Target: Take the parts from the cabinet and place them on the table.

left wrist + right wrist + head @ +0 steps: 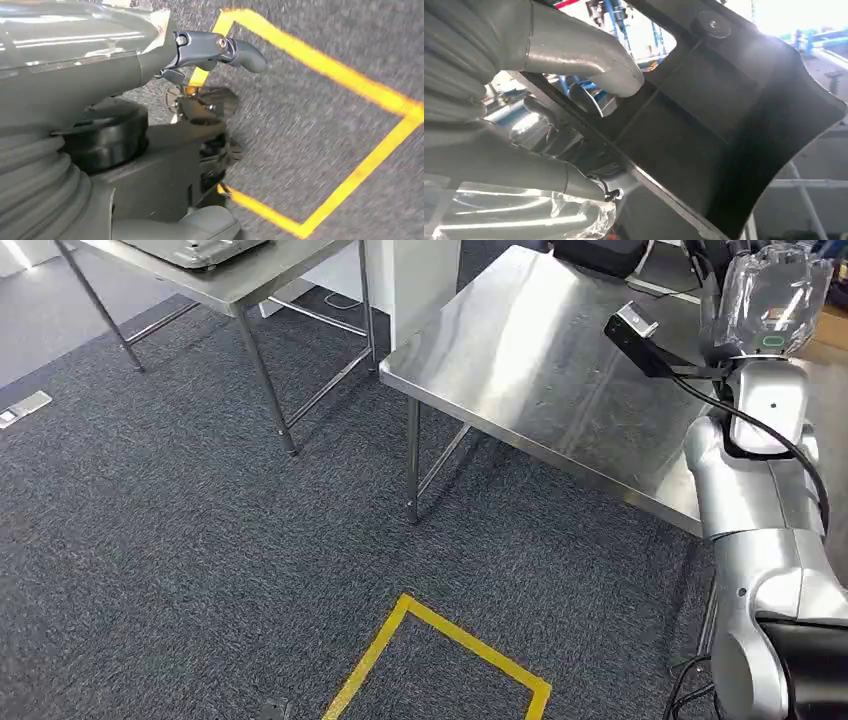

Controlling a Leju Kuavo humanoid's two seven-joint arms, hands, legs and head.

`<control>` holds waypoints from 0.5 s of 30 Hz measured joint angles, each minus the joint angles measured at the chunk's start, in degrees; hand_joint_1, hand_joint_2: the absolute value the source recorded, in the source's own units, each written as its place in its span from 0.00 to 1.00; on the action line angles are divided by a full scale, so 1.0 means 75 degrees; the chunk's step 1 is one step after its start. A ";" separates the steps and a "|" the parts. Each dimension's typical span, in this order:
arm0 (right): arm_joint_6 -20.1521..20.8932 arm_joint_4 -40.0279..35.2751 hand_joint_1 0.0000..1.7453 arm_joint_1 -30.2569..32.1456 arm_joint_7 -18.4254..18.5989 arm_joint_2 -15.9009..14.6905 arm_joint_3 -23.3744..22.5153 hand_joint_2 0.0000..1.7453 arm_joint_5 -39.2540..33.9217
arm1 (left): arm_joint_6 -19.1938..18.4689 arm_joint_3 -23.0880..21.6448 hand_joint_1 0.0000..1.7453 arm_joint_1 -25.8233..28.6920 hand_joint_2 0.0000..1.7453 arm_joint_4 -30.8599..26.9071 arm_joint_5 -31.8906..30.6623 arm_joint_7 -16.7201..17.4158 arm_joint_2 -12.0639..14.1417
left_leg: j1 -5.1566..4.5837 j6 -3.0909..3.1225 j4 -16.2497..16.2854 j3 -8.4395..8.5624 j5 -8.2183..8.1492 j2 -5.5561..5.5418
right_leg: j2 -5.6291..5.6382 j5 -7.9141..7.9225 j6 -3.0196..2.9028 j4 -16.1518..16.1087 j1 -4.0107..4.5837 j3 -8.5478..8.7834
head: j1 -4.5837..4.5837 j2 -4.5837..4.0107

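Right hand: thumb and fingers clamped on a large black plastic part, raised at the right side of the steel table. Left hand: hanging over grey carpet with yellow tape, fingers loosely apart, holding nothing.

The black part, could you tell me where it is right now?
The black part is gripped in the right hand, raised over the steel table.
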 joint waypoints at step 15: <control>-0.0015 0.0105 1.00 -0.0026 0.0038 0.0076 0.0029 1.00 0.0018 | -0.0047 0.0009 0.00 0.0038 1.00 -0.0012 0.0038 -0.0003 -0.0003 | 0.0045 -0.0432 0.2079 -0.0913 -0.1187 -0.0089 | 0.0003 0.0846 -0.0193 -0.2301 -0.0027 0.1273 | -0.0070 0.0000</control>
